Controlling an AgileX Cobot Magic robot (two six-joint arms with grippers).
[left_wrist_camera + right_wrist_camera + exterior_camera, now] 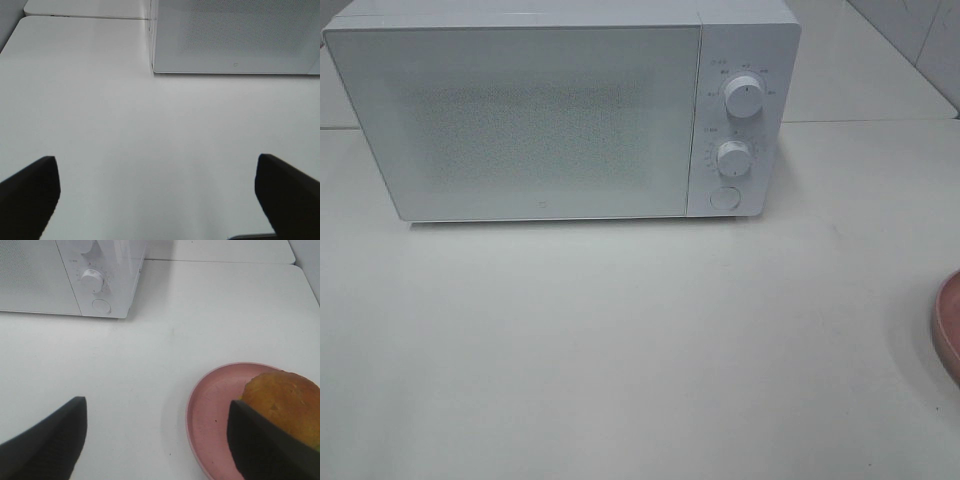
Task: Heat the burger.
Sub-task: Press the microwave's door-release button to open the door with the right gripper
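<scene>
Right gripper (156,407): I am seeing it standing wide open, holding nothing, in front of the microwave's (740,40) dial end.
Left gripper (156,165): I am reading it spread wide and empty, in front of the microwave's shut door (235,35).
Burger (285,395): sitting on the pink plate (210,400), in front of the microwave and out past its dial end.
Handling: I am judging it light, soft and glossy, with layers liable to slide; I am favouring a gentle grip across the bun's sides.
</scene>
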